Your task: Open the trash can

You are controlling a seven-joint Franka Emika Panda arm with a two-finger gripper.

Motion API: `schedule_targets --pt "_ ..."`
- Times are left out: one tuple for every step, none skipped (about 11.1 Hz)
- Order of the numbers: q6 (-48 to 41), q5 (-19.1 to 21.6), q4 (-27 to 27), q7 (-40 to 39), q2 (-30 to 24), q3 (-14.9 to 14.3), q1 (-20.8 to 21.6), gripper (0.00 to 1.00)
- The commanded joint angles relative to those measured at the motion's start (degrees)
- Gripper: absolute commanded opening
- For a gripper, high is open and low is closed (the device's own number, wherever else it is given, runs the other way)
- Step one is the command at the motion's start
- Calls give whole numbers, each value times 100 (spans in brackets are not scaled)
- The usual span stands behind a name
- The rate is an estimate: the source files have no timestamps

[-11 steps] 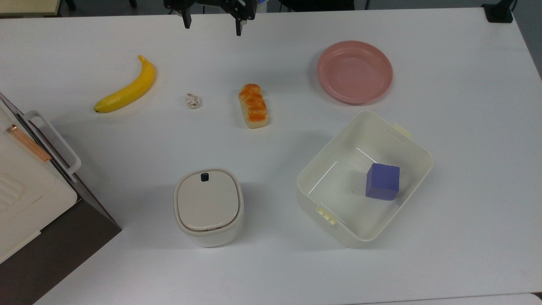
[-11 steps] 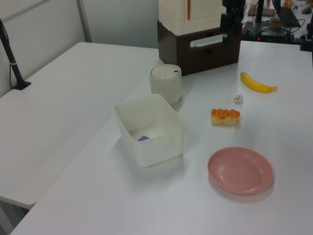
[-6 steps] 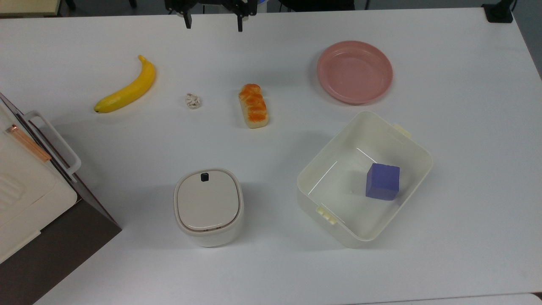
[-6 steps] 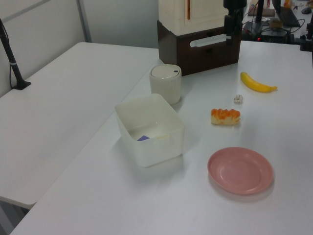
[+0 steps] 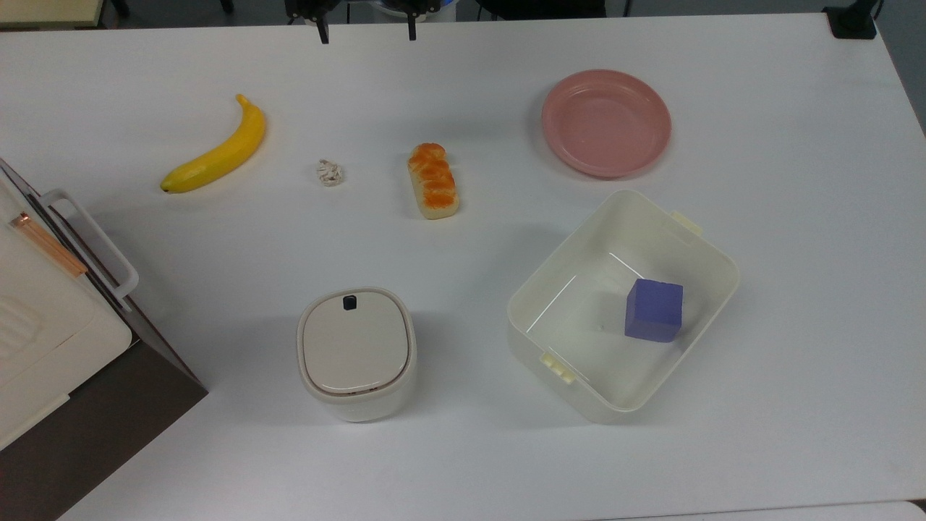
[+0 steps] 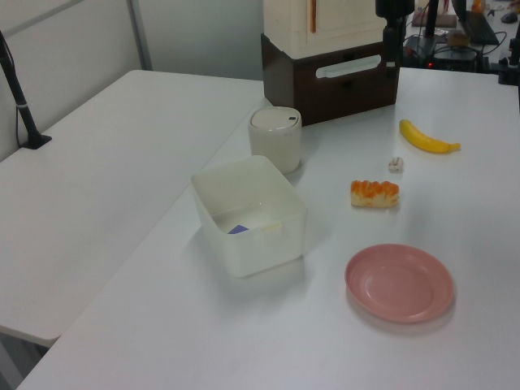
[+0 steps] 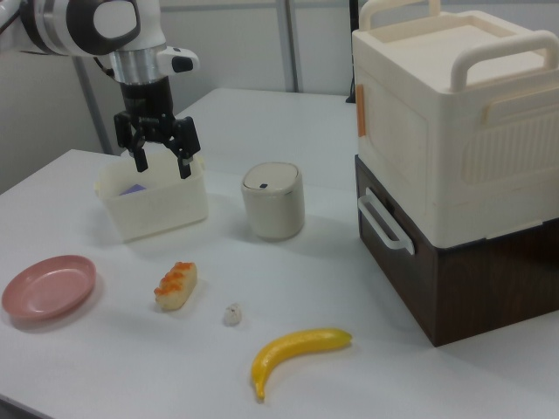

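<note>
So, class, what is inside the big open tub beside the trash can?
A purple block sits on the floor of the tub. The trash can has its lid shut, so what it holds is hidden.

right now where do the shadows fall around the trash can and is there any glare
Top view: the trash can casts a soft shadow toward the top view's right, no glare on its lid. Left view: the pink plate shows a mild sheen. Right view: even light, faint shadow under the can.

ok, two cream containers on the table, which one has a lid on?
The smaller rounded trash can, flat beige lid shut with a dark button at its edge. The bigger rectangular tub is lidless, holding a purple block.
</note>
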Motion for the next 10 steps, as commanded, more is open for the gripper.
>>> schedule_targets --pt "647 79 -219 831 -190 -40 80 100" --pt "876 79 -236 1191 -181 -40 89 100" --pt "1079 27 -332 1273 -181 12 89 100" --pt "1185 18 -350 1274 -163 21 133 100" --pt "1178 9 -359 1274 -163 21 142 100" --pt "1151 0 -359 1231 -172 21 142 100" --pt "1142 0 -377 1230 -172 21 142 100" --pt "1177 0 -377 1274 -155 21 142 100" --pt "1308 -61 -368 1274 -50 56 150 68" --pt "1666 -348 -360 1309 143 161 142 29"
